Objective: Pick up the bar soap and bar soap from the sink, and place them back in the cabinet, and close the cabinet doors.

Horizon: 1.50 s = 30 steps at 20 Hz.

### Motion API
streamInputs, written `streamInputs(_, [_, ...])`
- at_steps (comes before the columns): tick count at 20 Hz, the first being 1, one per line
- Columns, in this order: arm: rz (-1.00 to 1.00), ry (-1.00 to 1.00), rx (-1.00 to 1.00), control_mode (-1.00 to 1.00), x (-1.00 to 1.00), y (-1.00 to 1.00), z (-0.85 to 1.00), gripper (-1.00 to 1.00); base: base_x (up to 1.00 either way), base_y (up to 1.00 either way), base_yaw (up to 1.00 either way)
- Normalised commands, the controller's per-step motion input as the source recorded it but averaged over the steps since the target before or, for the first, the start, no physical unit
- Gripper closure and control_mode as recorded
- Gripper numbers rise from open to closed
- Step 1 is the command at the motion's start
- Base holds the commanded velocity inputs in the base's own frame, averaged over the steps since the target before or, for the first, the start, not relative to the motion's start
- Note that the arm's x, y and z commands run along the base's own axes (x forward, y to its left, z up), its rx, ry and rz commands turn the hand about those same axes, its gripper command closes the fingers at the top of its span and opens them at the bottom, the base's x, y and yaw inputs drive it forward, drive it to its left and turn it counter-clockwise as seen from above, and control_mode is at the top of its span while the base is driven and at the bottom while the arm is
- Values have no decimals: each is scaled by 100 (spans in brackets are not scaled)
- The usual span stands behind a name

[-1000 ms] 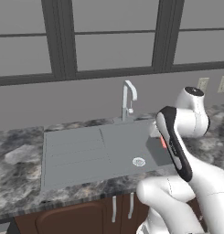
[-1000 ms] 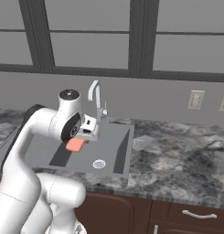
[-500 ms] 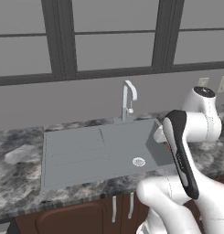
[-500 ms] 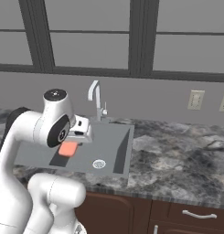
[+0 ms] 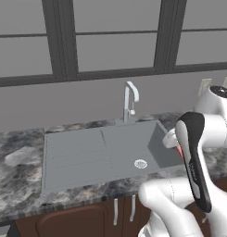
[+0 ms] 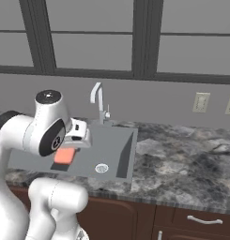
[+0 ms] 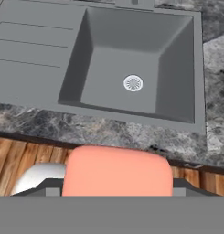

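From where I sit, the gripper (image 6: 65, 149) is mostly masked by the arm's own joints. In the right base view a white joint housing covers its left side, and I can make out only the pale hand body and the soap beneath it. In the left base view the dark forearm link hides nearly all of it; only a thin red-orange sliver of the bar soap (image 5: 179, 151) shows at the link's edge.

In the hand view the fingertips are lost behind the bar soap (image 7: 117, 171), which spans the lower middle of the picture; its bottom edge is cut off. The soap sits squarely between where the fingers rise, and I read the gripper as clamped on it, held clear above the basin.

The sink (image 7: 35, 59) lies below the held soap, with the drain (image 7: 133, 83) on the basin floor and the ridged drainboard (image 5: 75, 152) to one side. The tap (image 6: 98, 100) stands at the back rim. The counter (image 6: 182, 164) surrounds the sink. I see one bar soap (image 6: 64, 156) in hand.
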Motion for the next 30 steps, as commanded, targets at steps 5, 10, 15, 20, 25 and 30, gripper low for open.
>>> streamInputs(5, [0,0,0,-100,-7,10,49,100,0,0,0])
streamInputs(10, [-2,0,0,-100,-14,13,40,100,0,0,0])
streamInputs(15, [-4,0,0,-100,-26,11,7,100,0,0,0])
streamInputs(20, [-9,0,0,-100,-18,12,1,100,0,0,0])
streamInputs(25, [-8,-1,0,-100,-12,3,0,100,0,0,0])
streamInputs(30, [0,-1,0,100,-19,0,0,100,-28,0,0])
